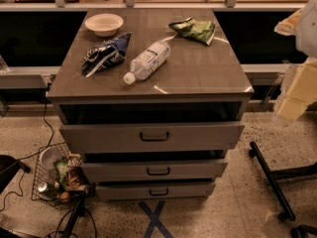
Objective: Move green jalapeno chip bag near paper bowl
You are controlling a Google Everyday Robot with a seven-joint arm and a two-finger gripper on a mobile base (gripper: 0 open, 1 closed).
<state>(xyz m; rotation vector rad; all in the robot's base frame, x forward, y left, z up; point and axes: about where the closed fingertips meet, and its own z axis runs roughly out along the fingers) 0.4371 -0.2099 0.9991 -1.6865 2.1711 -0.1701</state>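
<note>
The gripper [298, 90] shows only as a pale, yellowish shape at the far right edge of the view, out beyond the right side of the cabinet [198, 76] and about level with its front edge. Whether it is spread or pressed together cannot be told, and what shows of it is apart from everything on the cabinet top. The green chip bag [194, 29] is the thing nearest to it: it lies crumpled and flat at the back right of the top, to the left of the gripper and farther back. Farther left from the gripper, about mid-top, a clear bottle [147, 61] with a white label lies on its side, its cap toward the front left and its base toward the green chip bag, with a gap between them. Beyond the bottle, a blue and white snack bag [105, 53] lies at a slant, just beside the bottle's cap end. The paper bowl [104, 24] sits upright at the back left corner, farthest from the gripper, just behind the blue and white snack bag and well apart from the green chip bag. Below and left of the gripper, the top drawer [153, 137] stands pulled out a little. On the floor at the far left sits a wire basket [57, 180] of odds and ends.
</note>
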